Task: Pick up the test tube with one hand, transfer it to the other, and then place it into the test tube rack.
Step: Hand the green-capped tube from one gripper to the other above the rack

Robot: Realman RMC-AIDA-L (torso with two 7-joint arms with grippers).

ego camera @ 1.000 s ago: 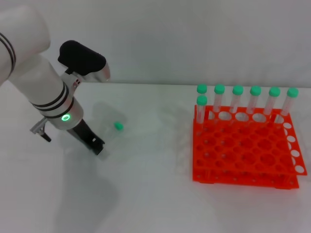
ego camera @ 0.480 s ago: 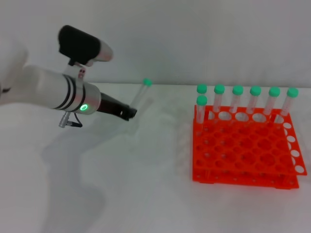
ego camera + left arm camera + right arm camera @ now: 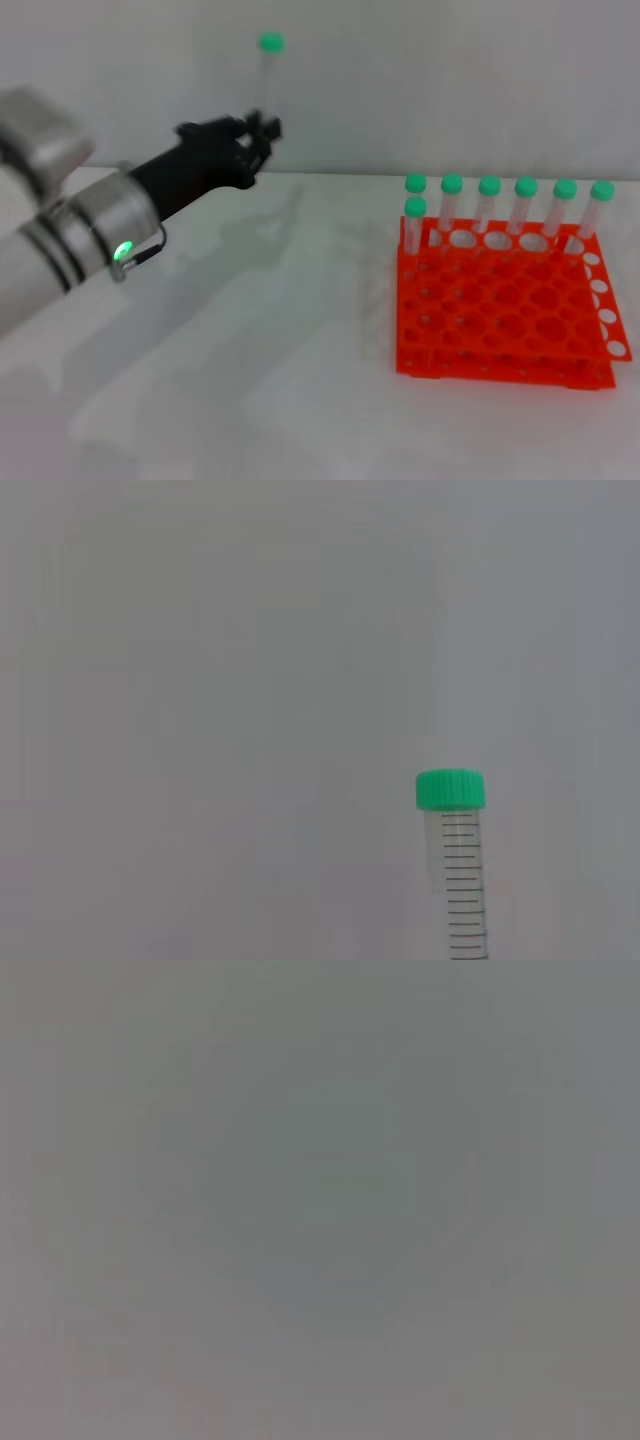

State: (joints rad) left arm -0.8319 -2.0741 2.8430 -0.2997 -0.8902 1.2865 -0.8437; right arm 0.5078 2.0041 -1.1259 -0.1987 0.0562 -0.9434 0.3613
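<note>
Gripping the test tube (image 3: 266, 82) upright, left gripper (image 3: 262, 132) hangs above table (image 3: 250, 380).

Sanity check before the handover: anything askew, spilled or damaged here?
Nothing stands out. The left gripper holds the test tube upright by its lower end, cap on. The seven other tubes stand straight along the back of the test tube rack. The right gripper is not in view.

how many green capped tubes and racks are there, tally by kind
test tube held upright by the left gripper, above the table: 1
green-capped tubes standing in the rack: 7
test tube rack, orange-red: 1
total: 9 things, 8 of them tubes
</note>
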